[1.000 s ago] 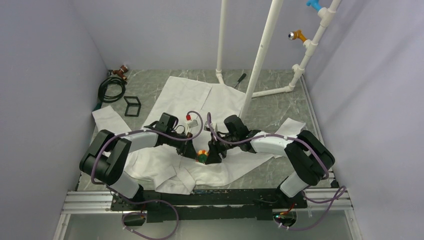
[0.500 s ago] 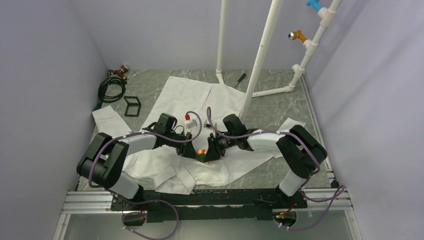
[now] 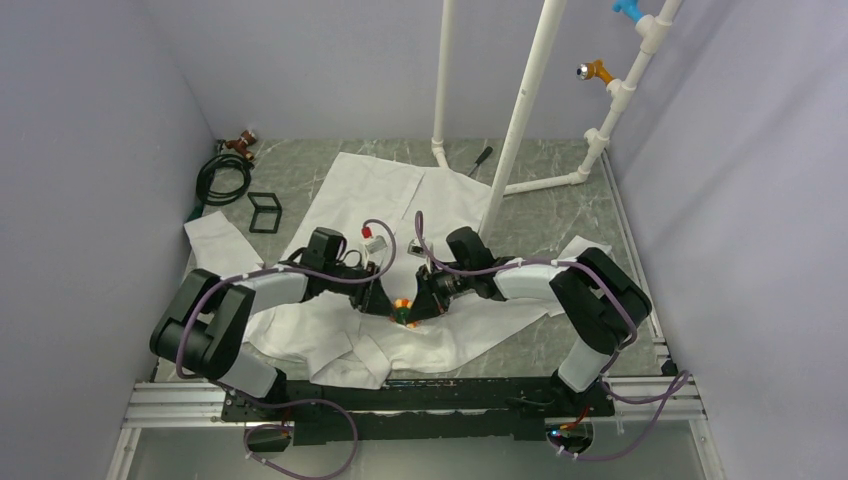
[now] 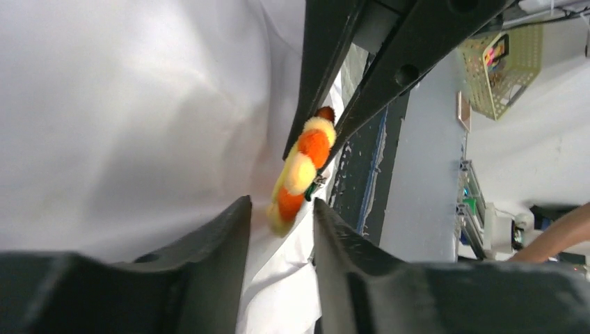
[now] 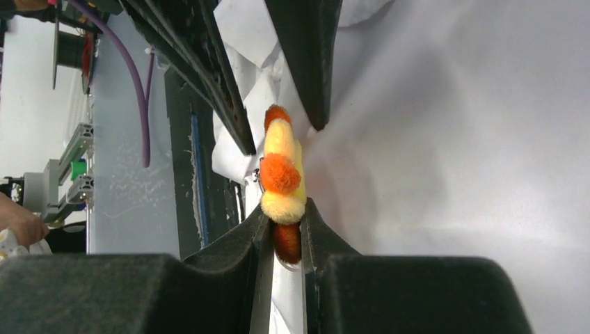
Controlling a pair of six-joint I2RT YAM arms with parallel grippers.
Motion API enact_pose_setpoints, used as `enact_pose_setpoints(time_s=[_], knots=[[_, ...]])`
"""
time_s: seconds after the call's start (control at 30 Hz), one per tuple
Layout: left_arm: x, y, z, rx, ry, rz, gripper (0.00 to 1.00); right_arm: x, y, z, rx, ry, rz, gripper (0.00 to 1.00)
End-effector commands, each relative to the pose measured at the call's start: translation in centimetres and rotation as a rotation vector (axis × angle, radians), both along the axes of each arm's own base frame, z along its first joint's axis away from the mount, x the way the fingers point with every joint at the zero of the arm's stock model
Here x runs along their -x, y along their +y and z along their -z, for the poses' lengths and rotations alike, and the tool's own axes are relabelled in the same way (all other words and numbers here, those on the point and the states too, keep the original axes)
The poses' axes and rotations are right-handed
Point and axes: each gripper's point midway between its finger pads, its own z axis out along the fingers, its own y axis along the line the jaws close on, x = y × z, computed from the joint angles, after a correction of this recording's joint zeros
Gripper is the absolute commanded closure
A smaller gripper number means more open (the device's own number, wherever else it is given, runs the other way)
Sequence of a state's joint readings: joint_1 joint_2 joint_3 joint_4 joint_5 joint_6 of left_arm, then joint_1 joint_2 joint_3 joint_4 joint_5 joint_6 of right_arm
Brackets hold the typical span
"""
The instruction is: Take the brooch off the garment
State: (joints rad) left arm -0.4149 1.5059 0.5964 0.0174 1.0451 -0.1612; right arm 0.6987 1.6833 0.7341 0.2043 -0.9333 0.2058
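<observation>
The garment lies spread and wrinkled on the table, white fabric filling about half of both wrist views. The brooch, a fuzzy orange and yellow flower, is held on edge in the air above it. My right gripper is shut on the brooch's lower petals, its pads pressed to both faces. My left gripper faces it from the other side, open, with the brooch just beyond its fingertips and only cloth between them.
A white pipe frame rises behind the garment. A black cable coil and a small black square frame lie at the back left. The aluminium rail runs along the near edge.
My right gripper has closed onto the brooch. My left gripper, shut a second ago, has opened and let go beside it.
</observation>
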Motion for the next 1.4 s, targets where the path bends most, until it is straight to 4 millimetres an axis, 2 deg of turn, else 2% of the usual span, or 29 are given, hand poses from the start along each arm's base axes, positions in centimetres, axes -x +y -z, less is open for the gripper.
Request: enact_pose_setpoints(time_s=[0.0, 0.1, 0.23, 0.47, 0.67, 0.87, 0.9, 1.1, 1.27, 1.37], knots=[[-1.5, 0.6, -2.9, 0.107, -0.095, -0.068, 0.51, -0.5, 1.3, -2.2, -0.094, -0.045, -0.039, 1.00], [-1.3, 0.9, -3.4, 0.119, -0.151, -0.090, 0.44, -1.0, 1.4, -2.2, -0.095, -0.029, -0.018, 1.00], [-1.1, 1.1, -3.4, 0.126, -0.156, -0.130, 0.45, -2.1, 1.3, -2.4, -0.105, 0.003, 0.025, 1.00], [-2.1, 1.3, -2.6, 0.095, -0.182, -0.194, 0.47, -3.6, 1.5, -2.9, -0.124, 0.056, 0.068, 1.00], [-3.0, 1.2, -2.5, 0.094, -0.246, -0.176, 0.48, -2.7, 1.1, -2.8, -0.131, 0.017, 0.006, 1.00], [-2.5, 0.4, -2.7, 0.138, -0.306, -0.103, 0.48, -1.5, 0.3, -2.3, -0.127, -0.011, -0.036, 1.00], [-2.1, 0.0, -2.7, 0.146, -0.316, -0.076, 0.50, -1.4, 0.2, -2.3, -0.128, -0.014, -0.039, 1.00], [-0.1, -1.3, -2.6, 0.167, -0.344, 0.029, 0.78, -1.1, -0.2, -1.6, -0.106, -0.014, -0.047, 1.00], [0.2, -1.2, -1.0, 0.120, -0.343, 0.046, 0.99, -1.0, -0.7, -1.2, -0.080, -0.011, -0.041, 0.70], [-0.1, -1.4, -0.7, 0.106, -0.348, 0.053, 1.00, -0.9, -1.6, -0.8, -0.055, -0.014, -0.038, 0.65]])
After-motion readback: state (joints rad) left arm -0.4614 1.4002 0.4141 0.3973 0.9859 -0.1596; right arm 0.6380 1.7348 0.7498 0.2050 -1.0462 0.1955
